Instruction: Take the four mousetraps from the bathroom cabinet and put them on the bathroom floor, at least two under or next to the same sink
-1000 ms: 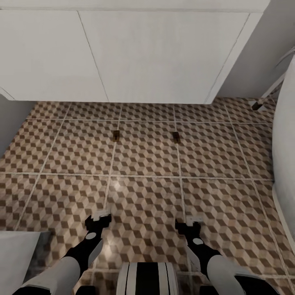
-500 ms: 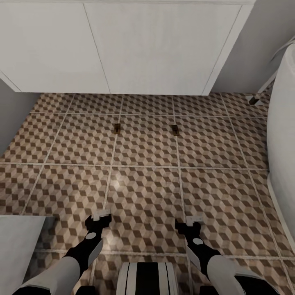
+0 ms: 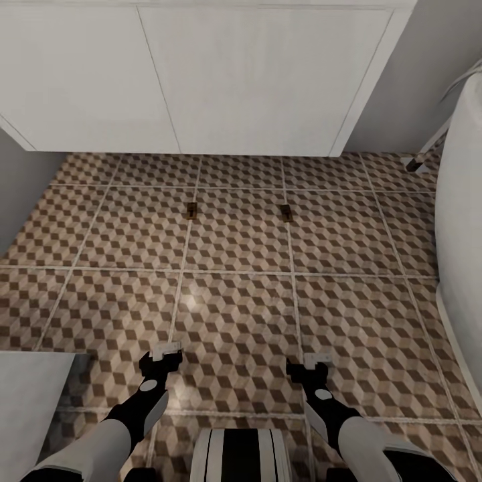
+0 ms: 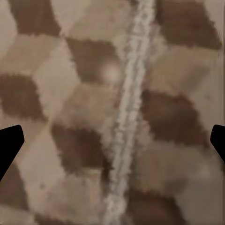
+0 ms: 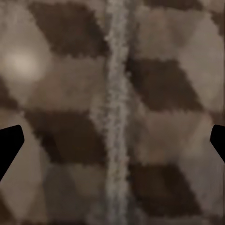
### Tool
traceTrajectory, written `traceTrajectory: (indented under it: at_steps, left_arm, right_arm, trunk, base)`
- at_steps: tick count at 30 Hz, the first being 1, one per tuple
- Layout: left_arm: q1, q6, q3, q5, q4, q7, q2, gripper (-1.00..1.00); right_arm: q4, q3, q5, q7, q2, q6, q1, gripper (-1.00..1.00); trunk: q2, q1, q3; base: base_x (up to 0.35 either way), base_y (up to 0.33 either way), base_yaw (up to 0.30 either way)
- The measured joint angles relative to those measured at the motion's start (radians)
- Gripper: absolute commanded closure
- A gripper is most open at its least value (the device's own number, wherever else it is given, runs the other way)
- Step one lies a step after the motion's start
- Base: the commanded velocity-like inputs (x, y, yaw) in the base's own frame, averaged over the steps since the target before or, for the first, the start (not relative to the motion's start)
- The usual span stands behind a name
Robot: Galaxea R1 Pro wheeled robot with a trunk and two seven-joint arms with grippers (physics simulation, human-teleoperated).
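Two mousetraps lie flat on the cube-patterned bathroom floor (image 3: 234, 314), one (image 3: 191, 211) on the left and one (image 3: 286, 213) on the right, both just in front of the white two-door vanity (image 3: 201, 80) that carries the sink. My left gripper (image 3: 165, 355) and right gripper (image 3: 314, 365) hang low over the tiles, well short of the traps, both open with nothing in them. In the wrist views the dark fingertips (image 4: 9, 140) (image 5: 9, 140) stand far apart over bare tile and a grout line. The other two mousetraps and the orange-brown cabinet are out of view.
A white bathtub (image 3: 462, 234) curves along the right side, with a slim leg or pipe (image 3: 423, 159) near the far right corner. A grey wall (image 3: 20, 187) closes the left. A white flat-topped object (image 3: 27, 402) sits at the lower left beside my left arm.
The whole picture shifted a little a second ago, so the camera moved; since half a second ago it is still. Traps and grippers have not moved.
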Motion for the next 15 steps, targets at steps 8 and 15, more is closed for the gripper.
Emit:
traceTrajectory:
  at_steps: [8, 15]
  left_arm:
    - [0.000, 0.000, -0.001, 0.000, 0.000, 0.000, 0.000, -1.00]
    - [0.000, 0.001, -0.001, 0.000, 0.000, 0.000, 0.000, -1.00]
  right_arm:
    - [0.000, 0.000, 0.000, 0.000, 0.000, 0.000, 0.000, -1.00]
    - [0.000, 0.000, 0.000, 0.000, 0.000, 0.000, 0.000, -1.00]
  trunk:
    - [0.002, -0.004, 0.031]
    - [0.004, -0.007, 0.058]
  base:
    - [-0.001, 0.000, 0.000]
    - [0.000, 0.000, 0.000]
